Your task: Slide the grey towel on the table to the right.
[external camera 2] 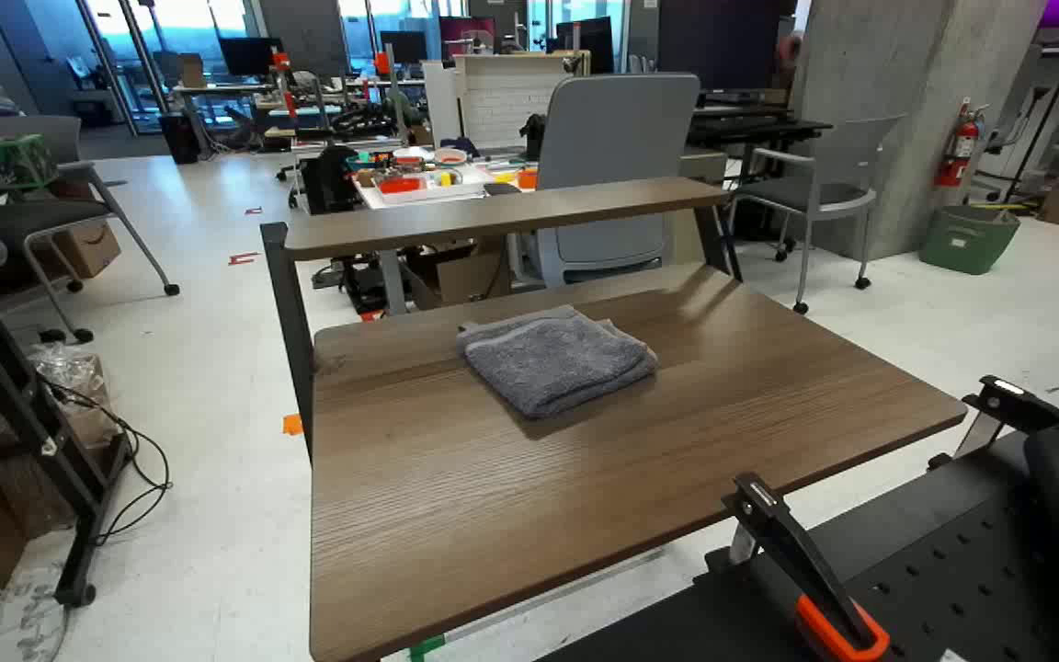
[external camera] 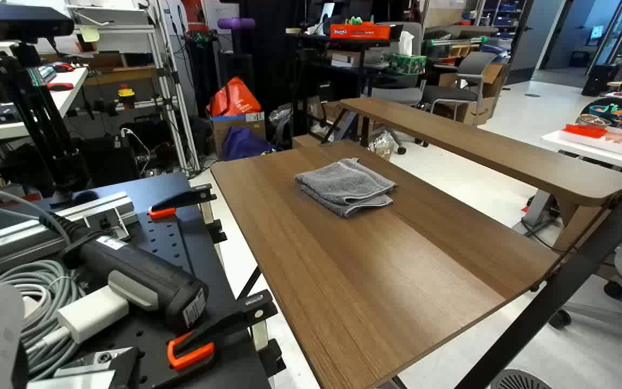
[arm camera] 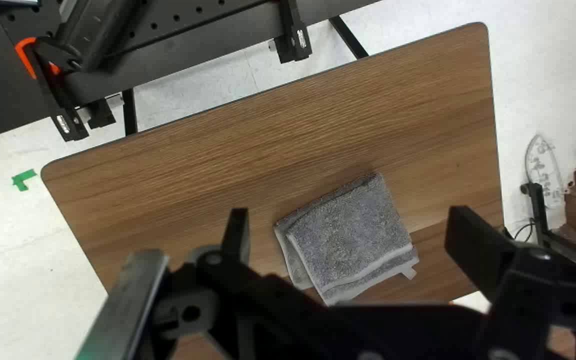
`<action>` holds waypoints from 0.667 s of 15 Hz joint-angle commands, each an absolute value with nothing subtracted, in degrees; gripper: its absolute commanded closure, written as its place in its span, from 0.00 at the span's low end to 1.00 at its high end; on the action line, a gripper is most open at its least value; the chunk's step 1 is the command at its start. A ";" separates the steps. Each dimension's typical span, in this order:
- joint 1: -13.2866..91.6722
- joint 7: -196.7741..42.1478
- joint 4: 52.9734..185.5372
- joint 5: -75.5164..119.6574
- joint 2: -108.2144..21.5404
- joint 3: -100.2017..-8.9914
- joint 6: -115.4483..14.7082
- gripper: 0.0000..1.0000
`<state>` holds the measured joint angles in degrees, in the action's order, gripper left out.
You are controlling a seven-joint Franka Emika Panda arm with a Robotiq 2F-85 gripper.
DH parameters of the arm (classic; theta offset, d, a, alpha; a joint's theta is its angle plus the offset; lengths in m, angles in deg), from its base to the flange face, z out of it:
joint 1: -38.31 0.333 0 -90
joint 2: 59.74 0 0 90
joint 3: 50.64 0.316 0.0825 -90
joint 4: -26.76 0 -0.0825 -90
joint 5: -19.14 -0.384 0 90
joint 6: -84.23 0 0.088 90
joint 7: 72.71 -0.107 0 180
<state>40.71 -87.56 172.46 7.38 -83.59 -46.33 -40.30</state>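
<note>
I have the tool [arm camera: 350, 222] parted and empty, the folded grey towel [arm camera: 352, 240] framed in its gap, well below on the table [arm camera: 288, 145].

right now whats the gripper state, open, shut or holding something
Gripper: open, jaws wide apart, holding nothing; the towel lies on the table.

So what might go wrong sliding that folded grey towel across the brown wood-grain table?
The folded grey towel has uneven layered edges, so pushing might bunch it. The brown wood-grain table shows no raised rim, so the towel could slip off. The open black tool may straddle it.
</note>
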 commanded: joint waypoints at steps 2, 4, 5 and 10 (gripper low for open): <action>40.58 -87.53 172.38 7.36 -83.59 -46.24 -40.17 0.00; 40.58 -87.53 172.38 7.36 -83.59 -46.24 -40.17 0.00; 40.58 -87.53 172.38 7.36 -83.59 -46.24 -40.17 0.00; 39.80 -90.69 169.67 10.10 -75.44 -44.54 -44.32 0.00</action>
<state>40.64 -88.56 172.44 8.02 -82.54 -46.16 -40.95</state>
